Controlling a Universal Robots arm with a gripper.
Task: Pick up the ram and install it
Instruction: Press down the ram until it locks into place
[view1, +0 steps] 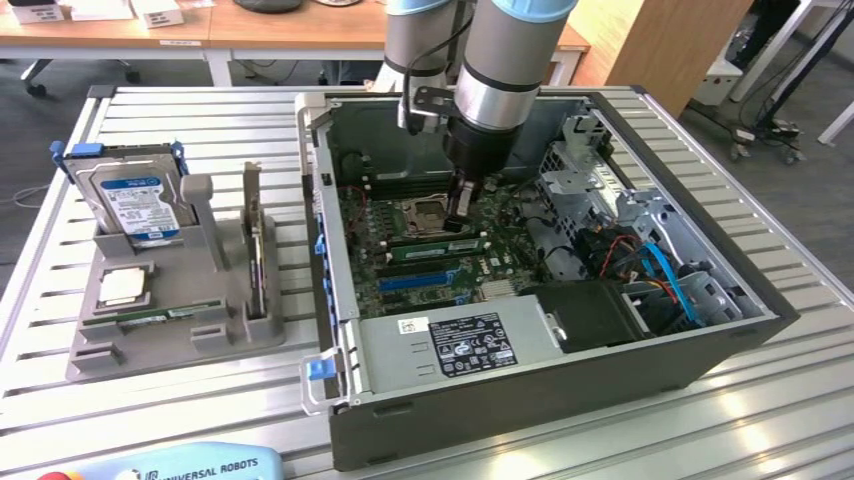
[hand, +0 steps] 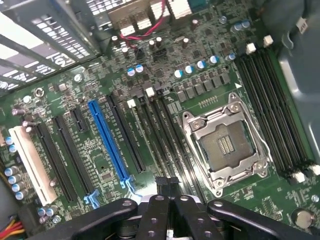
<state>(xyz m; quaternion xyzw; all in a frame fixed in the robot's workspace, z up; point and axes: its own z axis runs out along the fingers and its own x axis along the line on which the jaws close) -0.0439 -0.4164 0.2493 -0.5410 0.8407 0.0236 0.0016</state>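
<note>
My gripper (view1: 461, 222) reaches down into the open computer case (view1: 747, 330), just above the motherboard. A long green stick that looks like the ram (view1: 434, 247) runs along the memory slots right under it; whether it is seated I cannot tell. Another green ram stick (view1: 167, 314) lies at the front of the grey holder (view1: 267, 335) at the exterior view's left. In the wrist view my gripper (hand: 167, 181) is shut, its black fingertips pressed together over the black memory slots (hand: 150, 125) beside the empty processor socket (hand: 225, 147). The slot part beneath the tips is hidden.
The holder also carries a silver hard drive with a blue label (view1: 138, 200), a small square chip (view1: 123, 287) and an upright card (view1: 251, 235). Inside the case are a power supply (view1: 461, 345), blue cables (view1: 663, 270) and a drive cage (view1: 587, 165). A blue expansion slot (hand: 109, 142) lies near the gripper.
</note>
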